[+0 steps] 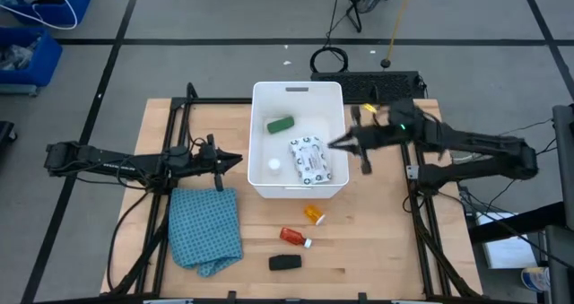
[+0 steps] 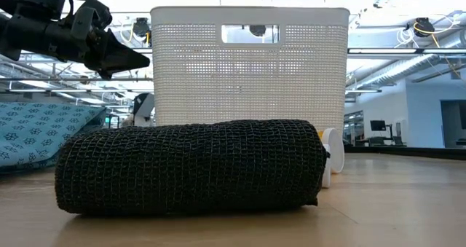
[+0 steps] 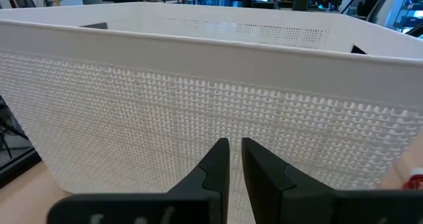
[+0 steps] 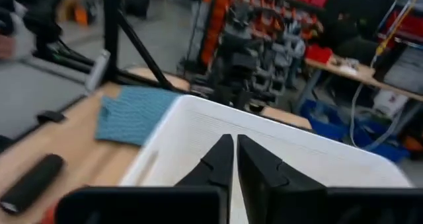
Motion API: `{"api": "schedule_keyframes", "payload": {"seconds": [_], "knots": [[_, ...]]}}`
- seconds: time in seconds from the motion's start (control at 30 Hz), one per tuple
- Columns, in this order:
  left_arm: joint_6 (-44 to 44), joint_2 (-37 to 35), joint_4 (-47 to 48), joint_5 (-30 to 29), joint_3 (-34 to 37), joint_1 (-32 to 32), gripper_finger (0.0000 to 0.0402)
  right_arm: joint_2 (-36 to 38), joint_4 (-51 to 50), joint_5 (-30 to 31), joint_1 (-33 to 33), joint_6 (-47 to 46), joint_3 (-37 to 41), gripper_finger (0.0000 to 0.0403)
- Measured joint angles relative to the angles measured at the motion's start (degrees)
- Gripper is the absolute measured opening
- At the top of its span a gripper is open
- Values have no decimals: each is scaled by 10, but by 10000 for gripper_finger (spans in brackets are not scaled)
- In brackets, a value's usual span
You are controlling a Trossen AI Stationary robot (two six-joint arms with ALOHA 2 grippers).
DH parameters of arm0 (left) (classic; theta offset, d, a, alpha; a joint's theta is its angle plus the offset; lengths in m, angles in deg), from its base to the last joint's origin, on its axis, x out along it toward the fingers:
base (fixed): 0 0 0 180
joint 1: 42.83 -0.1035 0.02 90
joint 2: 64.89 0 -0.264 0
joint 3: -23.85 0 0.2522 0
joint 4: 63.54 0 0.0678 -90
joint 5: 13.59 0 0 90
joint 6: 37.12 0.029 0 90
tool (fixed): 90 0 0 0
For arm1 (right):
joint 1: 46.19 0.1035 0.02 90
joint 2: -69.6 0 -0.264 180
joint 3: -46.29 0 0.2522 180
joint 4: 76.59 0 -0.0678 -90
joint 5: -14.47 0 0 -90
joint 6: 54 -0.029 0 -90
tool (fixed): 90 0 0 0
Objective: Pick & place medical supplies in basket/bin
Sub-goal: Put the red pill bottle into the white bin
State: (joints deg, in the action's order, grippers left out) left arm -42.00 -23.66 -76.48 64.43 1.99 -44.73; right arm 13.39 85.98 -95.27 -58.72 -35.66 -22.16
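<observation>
The white tub (image 1: 299,140) sits mid-bench and already holds the green piece (image 1: 281,124), the printed packet (image 1: 307,158) and a small white item I cannot identify. 3 supplies are still out on the bench (image 1: 377,241) in front of the tub's near short wall: the orange pill bottle (image 1: 314,214), the red-and-white tube (image 1: 294,237) and the black piece (image 1: 285,263).

The right claw (image 1: 337,144) hangs over the tub's right rim, fingers drawn nearly together with nothing between them. From it, the remaining supplies lie toward the near edge of the bench, past the tub wall; the bottle looks nearest. The black piece lies with its long axis across the bench, so the fingers would probably close across its short width.

The left claw (image 1: 235,159), also narrow and empty, waits just beside the tub's left wall, above the blue cloth (image 1: 208,230).

The low view shows the black piece's knitted weave (image 2: 191,167) filling the foreground; the overhead view alone gives the layout.
</observation>
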Motion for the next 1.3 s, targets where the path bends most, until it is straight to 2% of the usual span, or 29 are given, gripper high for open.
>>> {"api": "schedule_keyframes", "payload": {"seconds": [0.13,0.23,0.43,0.6,0.77,0.93,1.13,1.3], "knots": [[-7,0,0,0,0,0,47,87,110,1,22,-55,138,8],[-12,0,0,0,0,0,47,144,181,28,32,-88,230,3],[-11,0,0,0,0,0,47,233,224,47,34,-105,344,1],[-10,0,0,0,0,0,47,293,225,31,34,-93,397,1],[-9,0,0,-1,0,0,47,318,228,30,36,-135,430,1],[-9,0,0,-1,0,0,47,354,251,32,34,-113,468,0],[-14,0,33,-1,0,0,47,374,270,-17,24,-102,475,0],[-31,0,38,-1,0,0,47,374,270,-15,24,-102,475,0]]}}
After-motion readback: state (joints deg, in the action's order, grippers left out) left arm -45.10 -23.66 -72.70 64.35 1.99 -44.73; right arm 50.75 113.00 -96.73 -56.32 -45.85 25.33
